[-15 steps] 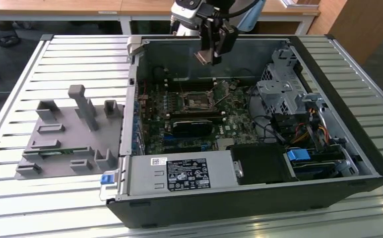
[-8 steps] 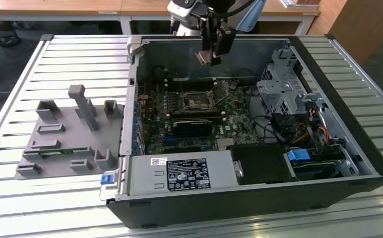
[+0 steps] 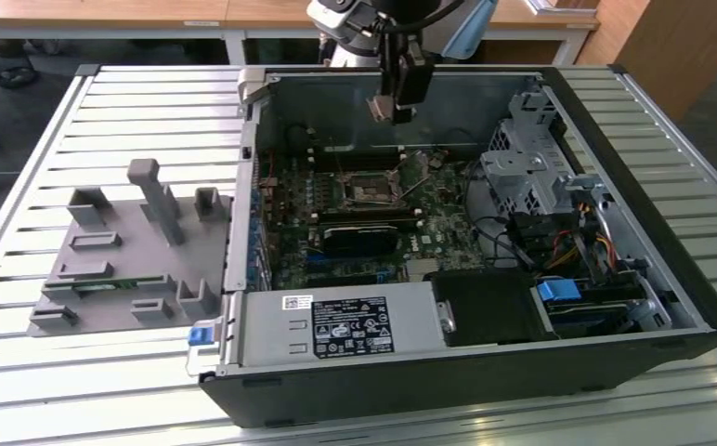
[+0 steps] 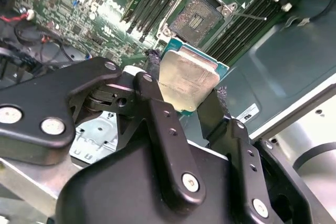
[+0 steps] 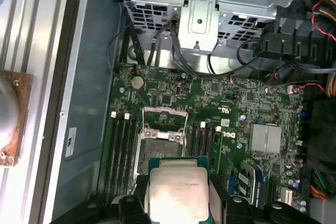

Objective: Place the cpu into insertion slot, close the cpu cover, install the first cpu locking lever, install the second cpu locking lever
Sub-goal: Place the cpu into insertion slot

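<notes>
Slatted metal table (image 3: 86, 390), wooden desks (image 3: 148, 9) behind

Insertion slot (image 3: 369, 189) lies unobstructed from above; drive cage (image 3: 522, 177) stands nearby.

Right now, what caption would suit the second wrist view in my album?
The tool holds the cpu by its edges, raised clear of the open insertion slot.

Your arm (image 3: 356, 20) stands at the top of the exterior view, its wrist pointing almost straight down. The gripper (image 3: 391, 110) hangs at its lower end, held up in the air. In the second wrist view you can see the two black fingers (image 4: 163, 124) drawn in toward each other. Their tips pinch the cpu (image 4: 188, 77) by two opposite edges, its metal face turned toward that camera. In the first wrist view the chip sits squarely between the fingertips.
</notes>
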`<move>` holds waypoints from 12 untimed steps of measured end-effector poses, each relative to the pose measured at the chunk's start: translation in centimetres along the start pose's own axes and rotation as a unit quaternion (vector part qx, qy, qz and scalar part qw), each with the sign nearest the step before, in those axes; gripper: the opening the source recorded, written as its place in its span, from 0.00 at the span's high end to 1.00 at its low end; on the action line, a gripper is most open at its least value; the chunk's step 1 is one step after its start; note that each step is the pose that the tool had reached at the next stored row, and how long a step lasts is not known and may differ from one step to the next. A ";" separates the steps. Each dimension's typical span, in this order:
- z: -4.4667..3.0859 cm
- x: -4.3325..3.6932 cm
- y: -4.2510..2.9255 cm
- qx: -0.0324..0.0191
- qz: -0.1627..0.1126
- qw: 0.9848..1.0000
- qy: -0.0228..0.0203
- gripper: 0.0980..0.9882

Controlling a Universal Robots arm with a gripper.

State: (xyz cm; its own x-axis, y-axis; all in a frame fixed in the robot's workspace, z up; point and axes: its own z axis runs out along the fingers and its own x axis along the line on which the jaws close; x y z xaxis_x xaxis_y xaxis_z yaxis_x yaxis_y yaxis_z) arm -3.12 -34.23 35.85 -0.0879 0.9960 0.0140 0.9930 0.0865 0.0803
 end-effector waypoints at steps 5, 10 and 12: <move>0.07 0.01 0.00 0.000 0.026 1.000 -0.002 0.51; 0.19 0.02 -0.01 0.000 0.035 0.999 -0.003 0.51; 0.27 0.02 -0.02 0.000 0.036 0.999 -0.003 0.51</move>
State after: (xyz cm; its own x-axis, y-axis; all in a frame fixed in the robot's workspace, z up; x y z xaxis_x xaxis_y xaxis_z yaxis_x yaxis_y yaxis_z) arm -3.11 -34.22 35.57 -0.0154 0.9998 0.0140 0.9967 0.0143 0.0801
